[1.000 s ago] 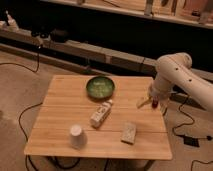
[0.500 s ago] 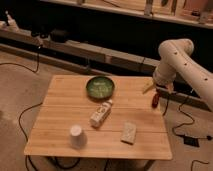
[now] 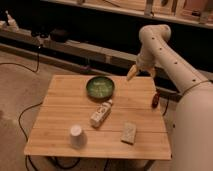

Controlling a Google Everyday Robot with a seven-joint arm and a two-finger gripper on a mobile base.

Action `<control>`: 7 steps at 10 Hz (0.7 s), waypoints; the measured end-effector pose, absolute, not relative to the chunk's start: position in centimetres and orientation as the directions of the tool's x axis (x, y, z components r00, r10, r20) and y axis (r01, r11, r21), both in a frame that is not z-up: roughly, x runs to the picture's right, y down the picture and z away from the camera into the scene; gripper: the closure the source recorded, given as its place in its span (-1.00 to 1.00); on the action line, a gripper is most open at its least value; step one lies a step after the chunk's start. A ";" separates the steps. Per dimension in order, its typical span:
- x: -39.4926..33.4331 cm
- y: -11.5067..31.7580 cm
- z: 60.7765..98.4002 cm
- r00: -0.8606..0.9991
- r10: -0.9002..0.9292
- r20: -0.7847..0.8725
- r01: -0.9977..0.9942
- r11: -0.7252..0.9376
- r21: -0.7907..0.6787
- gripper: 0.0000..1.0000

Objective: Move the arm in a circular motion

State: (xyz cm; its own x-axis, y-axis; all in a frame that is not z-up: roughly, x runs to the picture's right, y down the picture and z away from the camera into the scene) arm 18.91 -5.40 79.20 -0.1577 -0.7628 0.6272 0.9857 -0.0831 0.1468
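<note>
Gripper hanging below arm elbow, near table far edge

gripper above table far edge; bowl near

One bowl, bottle, cup, block; one tool at table's right edge.

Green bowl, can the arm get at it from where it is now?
Probably yes. The arm holds its gripper beside the bowl, over the far edge of the table, with nothing between them.
</note>
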 end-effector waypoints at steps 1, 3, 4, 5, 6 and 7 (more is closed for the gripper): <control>16.6 -5.6 79.2 -0.204 -0.755 0.624 0.977 -0.117 0.178 -0.60; 11.3 -4.8 78.1 -0.321 -0.733 0.600 0.945 -0.202 0.258 -0.60; 9.5 -4.2 77.5 -0.361 -0.725 0.586 0.930 -0.231 0.287 -0.60; 7.4 -3.2 76.8 -0.405 -0.714 0.571 0.910 -0.259 0.322 -0.60; 5.7 -1.9 76.0 -0.438 -0.702 0.562 0.894 -0.275 0.354 -0.60; 4.8 -0.9 75.5 -0.458 -0.694 0.556 0.883 -0.282 0.374 -0.60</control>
